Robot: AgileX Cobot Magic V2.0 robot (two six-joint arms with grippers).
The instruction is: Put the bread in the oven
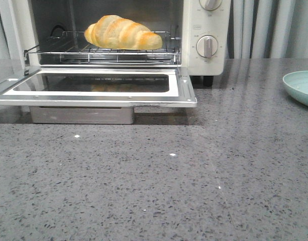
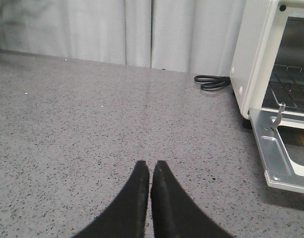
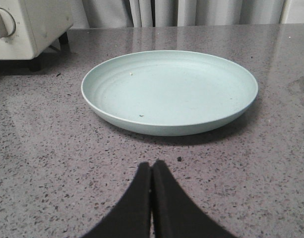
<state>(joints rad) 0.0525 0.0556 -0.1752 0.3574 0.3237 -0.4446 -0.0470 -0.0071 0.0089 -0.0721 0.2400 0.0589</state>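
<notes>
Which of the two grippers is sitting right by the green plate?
The right gripper, shut, faces the pale green plate. The left gripper, also shut, faces the oven's side instead.

Grey speckled countertop (glossy), pale curtains

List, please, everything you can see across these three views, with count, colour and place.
bread: one, golden yellow with browner ridges, lying on the wire rack inside the oven.
oven: one, cream white, at the back left of the table, door dropped open.
wire rack: one, metal, inside the oven under the bread.
plate: one, pale green, nothing on it, on the table right of the oven.
cable: one, black, coiled on the table behind the oven's side.
table: one, grey speckled.
curtain: pale grey, behind the table.
left claw: one, black, shut, above bare table.
right claw: one, black, shut, facing the plate.
</notes>
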